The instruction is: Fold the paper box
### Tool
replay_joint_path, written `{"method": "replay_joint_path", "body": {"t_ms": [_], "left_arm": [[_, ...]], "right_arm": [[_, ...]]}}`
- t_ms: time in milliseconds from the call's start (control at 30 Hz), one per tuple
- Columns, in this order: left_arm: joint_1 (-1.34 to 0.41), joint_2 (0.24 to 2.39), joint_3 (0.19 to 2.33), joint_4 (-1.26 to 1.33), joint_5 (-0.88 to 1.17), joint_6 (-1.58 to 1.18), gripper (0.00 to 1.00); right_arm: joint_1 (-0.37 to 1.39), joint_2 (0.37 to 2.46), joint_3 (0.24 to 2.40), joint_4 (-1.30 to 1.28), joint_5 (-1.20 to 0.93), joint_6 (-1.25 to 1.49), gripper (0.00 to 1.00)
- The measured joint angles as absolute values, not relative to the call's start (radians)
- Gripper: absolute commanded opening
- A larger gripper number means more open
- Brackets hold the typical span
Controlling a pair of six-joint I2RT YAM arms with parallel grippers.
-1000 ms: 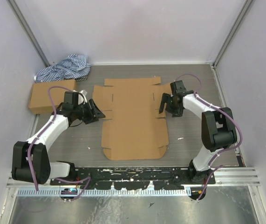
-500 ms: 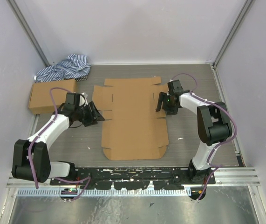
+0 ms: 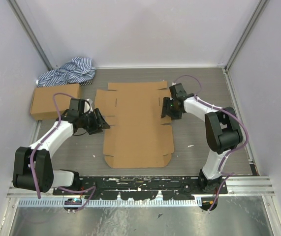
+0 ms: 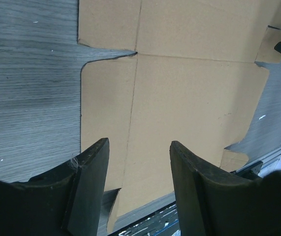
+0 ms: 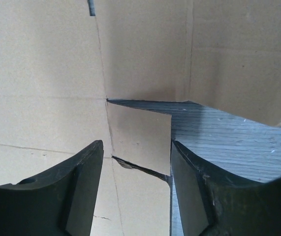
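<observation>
The paper box (image 3: 138, 123) lies flat and unfolded as a brown die-cut sheet in the middle of the table. My left gripper (image 3: 101, 122) hovers open at its left side flaps; in the left wrist view the sheet (image 4: 189, 98) spreads beyond the open gripper (image 4: 138, 145), with nothing between the fingers. My right gripper (image 3: 166, 109) is at the sheet's right edge. In the right wrist view its jaws (image 5: 136, 145) straddle a small side flap (image 5: 140, 135) that is slightly lifted off the sheet (image 5: 42, 73); the jaws stand apart, the right finger near the flap's outer edge.
A smaller closed brown box (image 3: 54, 100) sits at the left wall, with a striped blue-white cloth (image 3: 69, 71) behind it. Enclosure walls close in left, right and back. A black rail (image 3: 140, 184) runs along the near edge between the arm bases.
My right gripper has moved left onto the sheet's right edge and its jaws have narrowed. The sheet has slid slightly to the left. The left arm has barely moved.
</observation>
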State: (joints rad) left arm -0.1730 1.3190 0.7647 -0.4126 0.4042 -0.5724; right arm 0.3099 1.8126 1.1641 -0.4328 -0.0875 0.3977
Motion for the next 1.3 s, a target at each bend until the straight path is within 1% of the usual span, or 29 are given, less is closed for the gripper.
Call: {"method": "replay_joint_path", "body": {"t_ms": [367,467,633,733,800,900,1000,1067,1200,1300], "left_arm": [[-0.173,1.321,0.765,-0.413,0.405,-0.573,0.59],[-0.173,1.321,0.765,-0.413,0.405,-0.573,0.59],[-0.175,1.321,0.765,-0.413,0.405,-0.573,0.59],[-0.178,1.322,0.765,-0.413,0.405,-0.572,0.59],[-0.179,1.326,0.765,-0.413,0.405,-0.572,0.59],[-0.179,1.335,0.765,-0.418,0.403,-0.57,0.59],[-0.18,1.34,0.765,-0.428,0.388,-0.568,0.59],[-0.18,1.346,0.765,-0.433,0.376,-0.567,0.6],[-0.18,1.367,0.765,-0.45,0.348,-0.566,0.62],[-0.18,1.38,0.765,-0.45,0.341,-0.57,0.63]], "right_arm": [[0.408,1.8,1.275,-0.498,-0.018,0.398,0.6],[0.443,1.807,1.303,-0.513,0.01,0.398,0.58],[0.488,1.872,1.367,-0.538,0.081,0.399,0.48],[0.506,1.933,1.39,-0.552,0.127,0.4,0.39],[0.514,1.965,1.392,-0.568,0.159,0.405,0.32],[0.517,1.988,1.394,-0.593,0.199,0.418,0.15],[0.521,1.988,1.398,-0.609,0.252,0.425,0.04],[0.527,1.988,1.398,-0.628,0.29,0.423,0.01],[0.54,1.981,1.389,-0.658,0.374,0.421,0.01],[0.546,1.94,1.343,-0.67,0.4,0.42,0.01]]}}
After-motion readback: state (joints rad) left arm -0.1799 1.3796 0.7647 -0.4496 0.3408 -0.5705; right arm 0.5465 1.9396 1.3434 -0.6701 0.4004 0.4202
